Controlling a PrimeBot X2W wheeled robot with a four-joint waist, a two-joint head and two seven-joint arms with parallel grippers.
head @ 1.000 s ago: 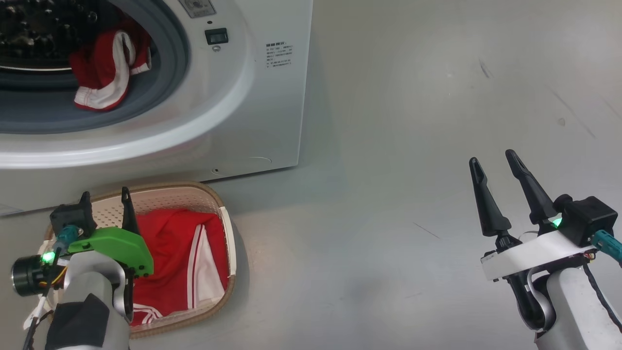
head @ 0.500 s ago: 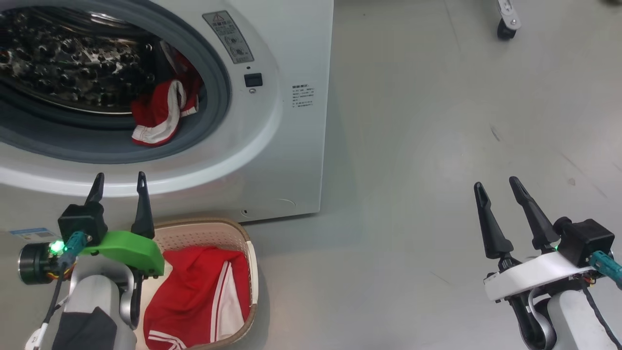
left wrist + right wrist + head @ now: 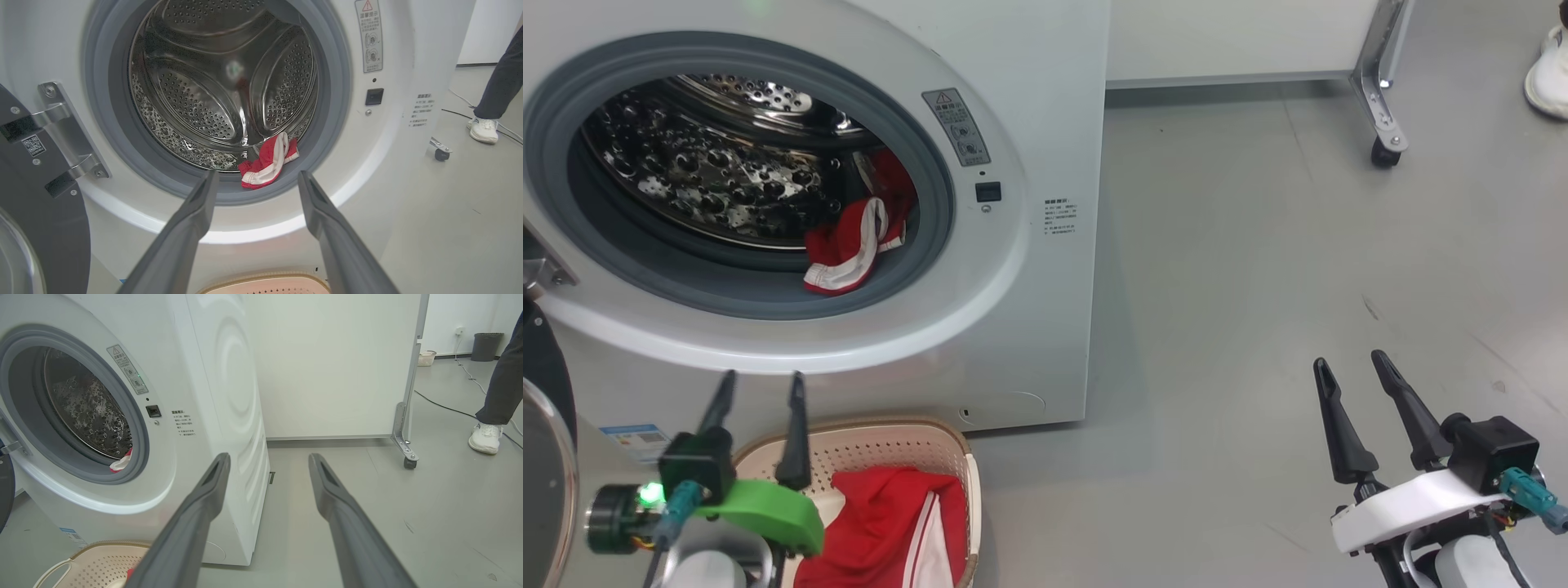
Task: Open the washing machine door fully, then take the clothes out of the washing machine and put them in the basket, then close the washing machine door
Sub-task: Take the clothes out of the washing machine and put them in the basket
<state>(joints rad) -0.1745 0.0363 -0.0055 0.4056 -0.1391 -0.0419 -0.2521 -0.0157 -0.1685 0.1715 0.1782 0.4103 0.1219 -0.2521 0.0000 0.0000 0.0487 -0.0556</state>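
Observation:
The washing machine [image 3: 1045, 106] stands with its round port uncovered. The washing machine door [image 3: 543, 457] is swung out at the far left, its hinge and black rim [image 3: 36, 228] close by. One piece of the clothes [image 3: 845, 245], red with white trim, lies on the grey seal at the drum's lower right [image 3: 267, 161]. More red clothes [image 3: 890, 523] lie in the cream basket [image 3: 882, 441] on the floor before the machine. My left gripper [image 3: 760, 377] hangs open and empty above the basket, pointing at the port [image 3: 258, 174]. My right gripper [image 3: 1349, 359] is open and empty over the floor, right of the machine [image 3: 269, 456].
A person's leg and white shoe [image 3: 486, 437] stand at the far right. A white panel on a castor foot [image 3: 410, 462] stands behind the machine's right side. A cable [image 3: 441, 406] runs across the grey floor, with a dark bin [image 3: 484, 346] far back.
The head camera has tilted up, so the whole port now shows. My left gripper has risen from the basket's left rim to in front of the machine's lower front. The right gripper stays open.

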